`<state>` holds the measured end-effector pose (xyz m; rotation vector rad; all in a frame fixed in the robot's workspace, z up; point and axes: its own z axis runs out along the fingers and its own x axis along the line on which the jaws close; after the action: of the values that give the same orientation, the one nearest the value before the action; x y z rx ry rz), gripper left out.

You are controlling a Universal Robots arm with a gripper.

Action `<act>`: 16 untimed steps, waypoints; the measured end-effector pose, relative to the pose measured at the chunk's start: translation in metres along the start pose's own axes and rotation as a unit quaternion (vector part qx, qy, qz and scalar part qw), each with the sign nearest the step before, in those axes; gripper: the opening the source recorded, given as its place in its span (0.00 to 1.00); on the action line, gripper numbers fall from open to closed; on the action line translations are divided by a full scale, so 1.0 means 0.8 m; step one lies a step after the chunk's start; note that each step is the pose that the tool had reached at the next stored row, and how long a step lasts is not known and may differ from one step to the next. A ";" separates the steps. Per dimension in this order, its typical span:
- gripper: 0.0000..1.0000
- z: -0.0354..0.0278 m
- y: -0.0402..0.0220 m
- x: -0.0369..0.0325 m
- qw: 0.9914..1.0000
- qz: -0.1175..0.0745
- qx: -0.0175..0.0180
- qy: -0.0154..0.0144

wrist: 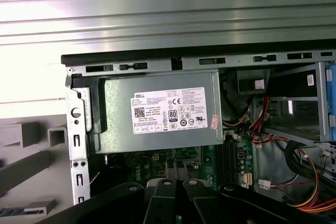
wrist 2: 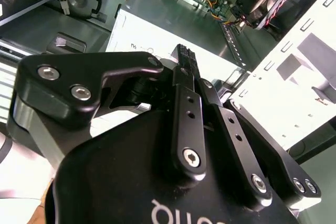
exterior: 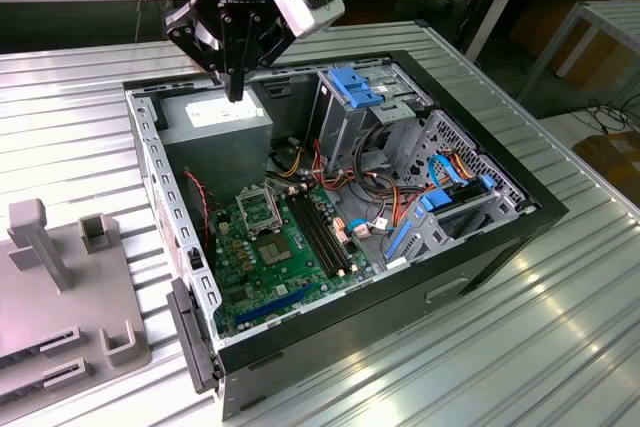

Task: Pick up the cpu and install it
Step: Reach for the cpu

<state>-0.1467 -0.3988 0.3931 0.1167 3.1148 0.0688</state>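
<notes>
Claw fingers pressed together, nothing seen between | above power supply

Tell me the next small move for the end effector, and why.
Probably carry the end effector left toward the grey parts tray. It hangs over the grey power supply, jaws closed and apparently empty, while the small grey square on the green motherboard is the empty cpu socket beside its opened frame.
</notes>
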 end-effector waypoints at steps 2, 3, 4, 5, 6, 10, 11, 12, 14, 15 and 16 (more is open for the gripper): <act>0.11 0.0000 -0.0001 0.0012 1.000 0.000 0.000 0.000; 0.11 0.0000 -0.0002 0.0018 1.000 0.000 0.000 0.000; 0.11 0.0001 -0.0002 0.0025 1.000 0.000 0.000 0.000; 0.11 0.0001 -0.0003 0.0031 1.000 0.000 0.000 0.000; 0.11 0.0001 -0.0003 0.0035 1.000 0.000 0.000 0.000; 0.11 0.0002 -0.0004 0.0053 1.000 0.000 0.000 0.000; 0.11 0.0002 -0.0005 0.0060 1.000 0.000 0.000 0.000; 0.11 0.0002 -0.0005 0.0069 1.000 0.000 0.000 0.000; 0.11 0.0003 -0.0007 0.0082 1.000 0.000 0.000 0.000; 0.11 0.0003 -0.0007 0.0090 1.000 0.000 0.000 0.000; 0.11 0.0003 -0.0008 0.0098 1.000 0.000 0.000 0.000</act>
<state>-0.1545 -0.3989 0.3926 0.1167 3.1158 0.0688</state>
